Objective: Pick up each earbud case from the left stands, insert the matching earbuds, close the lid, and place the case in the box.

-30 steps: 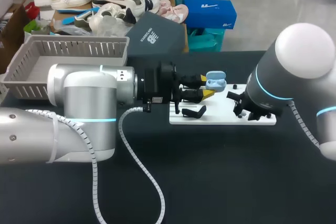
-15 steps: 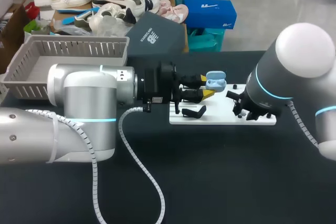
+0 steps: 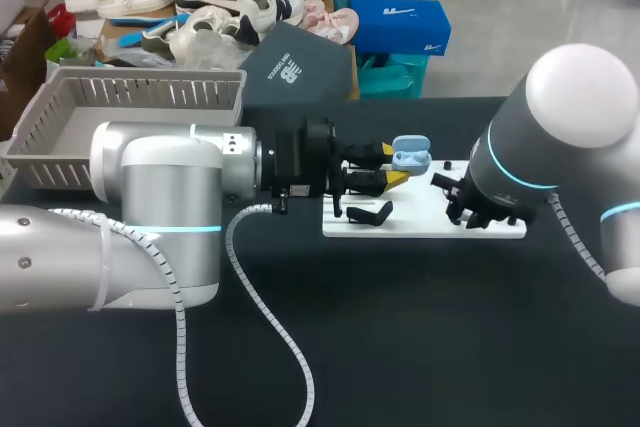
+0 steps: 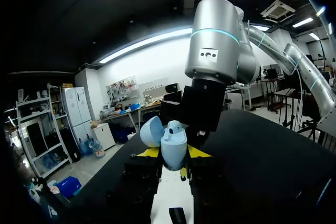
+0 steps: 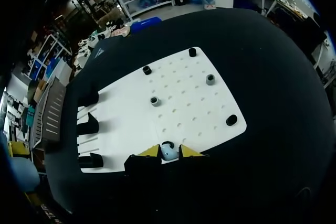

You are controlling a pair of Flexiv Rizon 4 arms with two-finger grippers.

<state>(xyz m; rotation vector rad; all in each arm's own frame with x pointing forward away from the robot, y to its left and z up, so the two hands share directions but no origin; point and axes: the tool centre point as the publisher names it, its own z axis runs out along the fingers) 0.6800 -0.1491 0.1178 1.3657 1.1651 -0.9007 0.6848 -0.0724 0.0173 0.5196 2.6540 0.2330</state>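
A light blue earbud case (image 4: 174, 145) stands upright with its lid (image 4: 151, 131) open, and my left gripper (image 4: 173, 155) is shut on its body; one earbud (image 4: 175, 126) sits in it. In the head view the case (image 3: 411, 157) hangs over the back edge of the white board (image 3: 420, 223). My right gripper (image 5: 168, 151) is down at the board's (image 5: 184, 108) near edge. Its yellow tips press both sides of a small light blue earbud (image 5: 168, 153) resting in a holder there. In the head view the right gripper (image 3: 462, 213) is low over the board's right half.
Black case stands (image 5: 88, 122) line the board's left side, one (image 3: 368, 212) just below the left gripper. Several short pegs (image 5: 210, 79) stick up from the board. A grey slatted basket (image 3: 60, 112) sits at the table's back left.
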